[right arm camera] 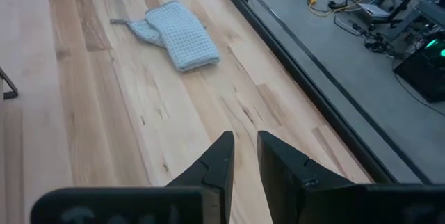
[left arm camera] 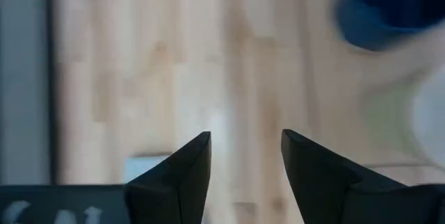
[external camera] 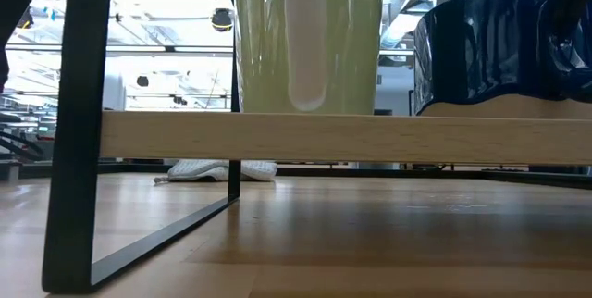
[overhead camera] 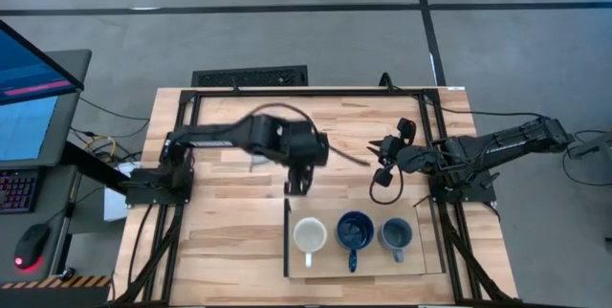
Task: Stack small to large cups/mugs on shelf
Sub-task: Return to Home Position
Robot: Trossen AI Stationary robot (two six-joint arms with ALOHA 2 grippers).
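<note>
Three mugs stand side by side, each on its base, on the pale shelf board (overhead camera: 416,260): the white mug (overhead camera: 309,235), the navy mug (overhead camera: 355,230) and the small grey-blue mug (overhead camera: 395,234). A thin dark strip (overhead camera: 287,236) runs along the board's left side. My left gripper (overhead camera: 297,187) is open and empty above the table, just past the far end of that strip. In its wrist view (left arm camera: 243,137) the navy mug (left arm camera: 389,8) and the white mug (left arm camera: 427,113) are blurred. My right gripper (overhead camera: 379,146) waits beyond the shelf, its fingers (right arm camera: 245,136) a narrow gap apart and empty.
A folded grey waffle cloth (right arm camera: 177,36) lies on the slatted tabletop toward the far side and also shows in the low view (external camera: 222,170). The low view looks under the raised shelf board (external camera: 342,138), past its dark metal leg (external camera: 79,122). Bare tabletop lies left of the shelf.
</note>
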